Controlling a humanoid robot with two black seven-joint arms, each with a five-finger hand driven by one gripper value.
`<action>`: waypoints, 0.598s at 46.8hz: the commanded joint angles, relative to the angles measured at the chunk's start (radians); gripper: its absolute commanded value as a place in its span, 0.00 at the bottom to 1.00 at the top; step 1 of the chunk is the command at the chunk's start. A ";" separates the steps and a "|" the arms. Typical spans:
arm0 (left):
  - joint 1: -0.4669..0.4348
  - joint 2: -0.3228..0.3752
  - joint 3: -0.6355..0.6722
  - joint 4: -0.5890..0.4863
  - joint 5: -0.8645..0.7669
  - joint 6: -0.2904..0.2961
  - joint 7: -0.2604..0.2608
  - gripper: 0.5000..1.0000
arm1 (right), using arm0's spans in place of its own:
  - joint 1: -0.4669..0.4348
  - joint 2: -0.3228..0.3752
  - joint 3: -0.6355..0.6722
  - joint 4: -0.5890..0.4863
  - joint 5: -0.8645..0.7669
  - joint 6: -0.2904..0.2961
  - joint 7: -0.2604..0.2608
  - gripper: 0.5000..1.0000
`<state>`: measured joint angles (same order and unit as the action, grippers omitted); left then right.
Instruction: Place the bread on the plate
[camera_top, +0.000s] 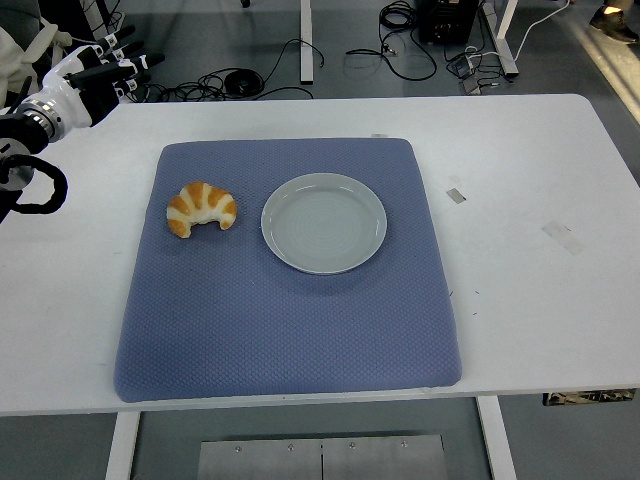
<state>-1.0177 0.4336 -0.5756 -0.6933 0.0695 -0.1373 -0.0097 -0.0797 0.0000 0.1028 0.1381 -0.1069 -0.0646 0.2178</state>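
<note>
A: Where is the bread?

B: One croissant (202, 208) lies on the blue mat (290, 330), just left of the plate (324, 222) and not touching it. Its two tips point toward the counter's (520, 200) near edge.

A: And the plate?

B: One grey plate, bare, about in the middle of the mat's far half. I judge the pair were laid side by side so the carry would be short: lift, move right of where it lies, set down.

A: Which arm is working?

B: Only the left hand (92, 72) is in view, far to the left of the plate and beyond it, over the counter's far left corner. Its fingers are stretched out and apart, holding nothing. It is well apart from the croissant, so the task is not yet begun.

A: The right hand?

B: Not to be seen.

A: Anything else near the plate?

B: Two small bits of tape (456, 195) on the counter, right of the plate and off the mat.
</note>
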 joint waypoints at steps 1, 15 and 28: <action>0.001 0.011 0.011 -0.049 0.003 -0.001 0.000 0.98 | 0.000 0.000 0.000 0.000 0.001 0.000 0.000 1.00; -0.038 0.028 0.101 -0.098 0.003 -0.001 0.000 0.98 | 0.000 0.000 0.000 0.000 -0.001 0.000 0.000 1.00; -0.156 0.149 0.319 -0.167 0.003 -0.062 0.000 0.98 | 0.000 0.000 0.000 0.000 -0.001 0.000 0.000 1.00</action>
<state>-1.1527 0.5386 -0.2892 -0.8282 0.0719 -0.1594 -0.0104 -0.0798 0.0000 0.1028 0.1380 -0.1074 -0.0645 0.2179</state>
